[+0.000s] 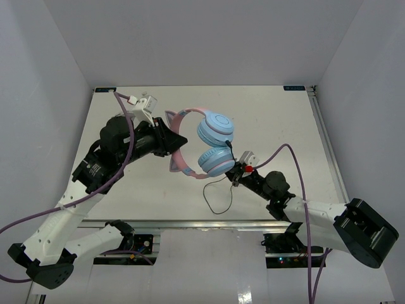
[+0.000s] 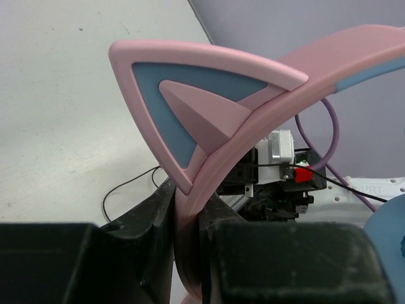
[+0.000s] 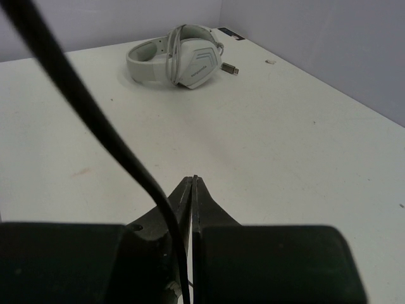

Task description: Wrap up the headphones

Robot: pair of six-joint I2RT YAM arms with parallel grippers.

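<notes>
The headphones (image 1: pixel 215 130) are held in the air over the middle of the table (image 1: pixel 285 120) in the top view, their two light-blue earcups stacked at the 3 o'clock end and the pink headband (image 1: pixel 182 157) arcing away toward 9 o'clock. Your left gripper (image 1: pixel 178 140) is reaching in from 9 o'clock and clamping that headband between its black fingers. From the left wrist, the band is running up out of the narrow gap between the fingers, and one pointed cat ear (image 2: pixel 190 107), pink with a blue inset, is standing just above the grip. The thin black cable (image 1: pixel 218 197) is leaving the far earcup at about 4 o'clock and dropping into a loose loop that is lying on the table at 6 o'clock of the headphones. Your right gripper (image 1: pixel 236 173) is sitting just beside the near earcup at its 4 o'clock, where the cable passes. From the right wrist, its jaws are pressing together tip to tip with no gap showing. The cable is sweeping in from 11 o'clock, crossing the left finger and slipping down next to the seam; you cannot tell from here whether it is actually pinched. Beyond the closed tips, at 12 o'clock in the right wrist view, a white headset (image 3: pixel 180 58) is lying on the table near its far edge, well apart from the gripper.
</notes>
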